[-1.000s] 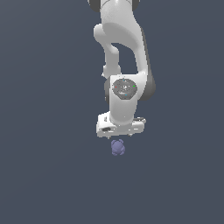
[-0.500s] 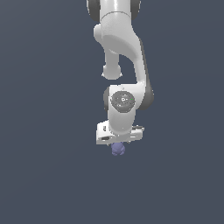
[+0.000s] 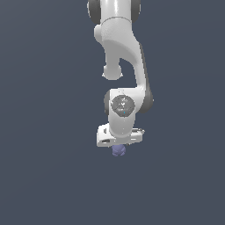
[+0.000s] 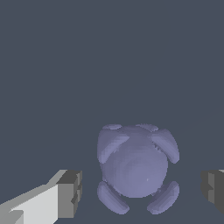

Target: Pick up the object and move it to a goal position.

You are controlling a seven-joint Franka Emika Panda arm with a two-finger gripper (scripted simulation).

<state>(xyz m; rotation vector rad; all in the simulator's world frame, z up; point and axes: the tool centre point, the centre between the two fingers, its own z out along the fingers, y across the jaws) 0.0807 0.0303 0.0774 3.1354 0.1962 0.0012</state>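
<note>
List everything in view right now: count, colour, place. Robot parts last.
lump: 1, bluish-purple with bumpy knobs, on the dark grey surface, directly under the tool and part hidden by it in the exterior view; lies in the gap of the fingers in the wrist view.
surface: 1, plain dark grey-blue, fills the background of both views.
arm: 1, white with dark joints, reaching down from the top of the exterior view.
tool: 1, white body with dark grey fingers, open, one finger on each side of the lump with space between each pad and it.
</note>
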